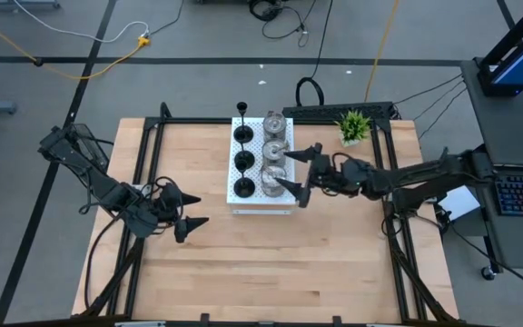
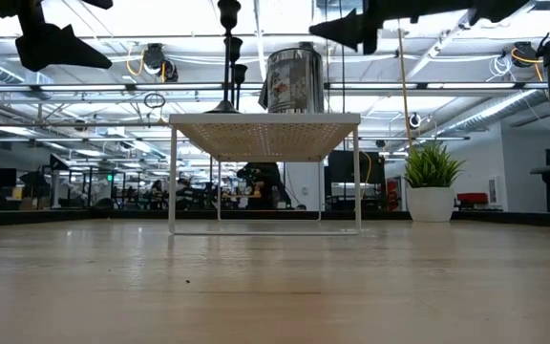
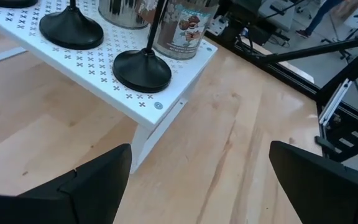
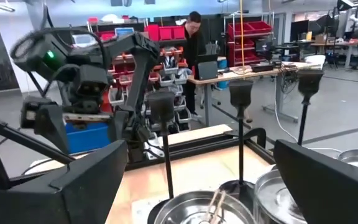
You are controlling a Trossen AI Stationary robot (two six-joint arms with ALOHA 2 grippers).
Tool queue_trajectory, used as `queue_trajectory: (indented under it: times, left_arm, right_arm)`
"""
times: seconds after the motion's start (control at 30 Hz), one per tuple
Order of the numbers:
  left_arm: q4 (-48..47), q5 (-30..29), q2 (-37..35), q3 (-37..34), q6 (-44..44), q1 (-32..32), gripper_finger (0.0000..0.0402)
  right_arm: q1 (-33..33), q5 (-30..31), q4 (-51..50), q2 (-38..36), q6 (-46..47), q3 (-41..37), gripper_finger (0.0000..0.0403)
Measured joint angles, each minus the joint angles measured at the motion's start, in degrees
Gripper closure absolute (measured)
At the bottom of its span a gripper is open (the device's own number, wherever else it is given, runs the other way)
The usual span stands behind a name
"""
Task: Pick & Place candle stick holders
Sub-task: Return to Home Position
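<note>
A white perforated board (image 1: 261, 168) stands on legs at the table's far middle. Three black candle stick holders (image 1: 243, 161) stand on it by their round bases in its left column. Three shiny silver canisters (image 1: 275, 145) sit in its right column. My right gripper (image 1: 300, 170) hovers open just above the board's right edge. In its wrist view the silver canisters (image 4: 197, 208) lie below its fingers and the black stems (image 4: 240, 106) rise beyond. My left gripper (image 1: 191, 211) hangs open over bare table, left of the board's near corner, facing the nearest black holder (image 3: 142, 68).
A small green potted plant (image 1: 354, 125) stands at the far right, to the right of the board. Black frame rails (image 1: 152, 154) run along the table's left, right and far edges. Bare wood spreads across the near half of the table (image 1: 271, 272). A person (image 4: 194, 37) stands in the room beyond.
</note>
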Motion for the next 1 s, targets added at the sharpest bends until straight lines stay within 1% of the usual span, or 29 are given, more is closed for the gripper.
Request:
queue_trajectory:
  times: [0.23,0.3,0.37,0.5,0.57,0.63,0.7,0.73,0.8,0.9,0.93,1.0]
  left_arm:
    - [-0.19,0.05,-0.09,0.0,-1.31,0.02,0.0014]
    - [-0.19,0.12,-0.09,0.0,-0.34,0.0,0.0014]
    - [0.06,0.27,-0.09,0.0,0.74,0.02,0.0014]
    - [2.61,0.11,-0.11,-0.21,3.9,0.27,0.0014]
    - [9.12,0.64,-0.13,-1.99,7.05,1.21,0.0014]
    - [20.22,4.33,-0.14,-5.61,12.78,2.7,0.0014]
    - [32.19,10.46,-0.11,-10.28,18.34,4.98,0.0014]
    - [36.96,13.55,-0.11,-12.48,20.09,6.31,0.0014]
    - [43.0,16.74,-0.67,-16.21,21.96,8.52,0.0014]
    - [44.66,18.64,-4.05,-19.1,24.36,9.9,0.0014]
    - [43.89,18.61,-5.51,-19.79,24.67,10.17,0.0014]
    - [40.92,17.81,-9.29,-21.26,26.02,10.76,0.0014]
  right_arm:
    - [0.1,1.04,-10.42,-7.23,2.94,0.0,0.0005]
    - [0.2,1.44,-14.47,-9.06,3.56,0.0,0.0015]
    - [0.21,1.47,-18.7,-10.89,4.3,0.0,0.0036]
    - [0.76,1.31,-24.48,-13.97,4.49,-0.01,0.0104]
    - [1.21,1.3,-26.1,-15.41,4.44,-0.02,0.0147]
    - [1.74,1.31,-27.66,-16.69,4.29,-0.02,0.0195]
    - [2.27,1.29,-29.94,-17.81,4.29,0.0,0.0245]
    - [2.57,1.29,-30.86,-18.32,4.29,0.0,0.027]
    - [3.31,1.28,-32.79,-19.38,4.45,-0.02,0.0318]
    - [4.54,1.27,-35.43,-21.0,5.61,-0.01,0.0383]
    - [5.06,1.27,-36.78,-21.6,5.76,-0.01,0.0393]
    - [6.06,1.32,-38.21,-22.54,6.62,-0.02,0.0392]
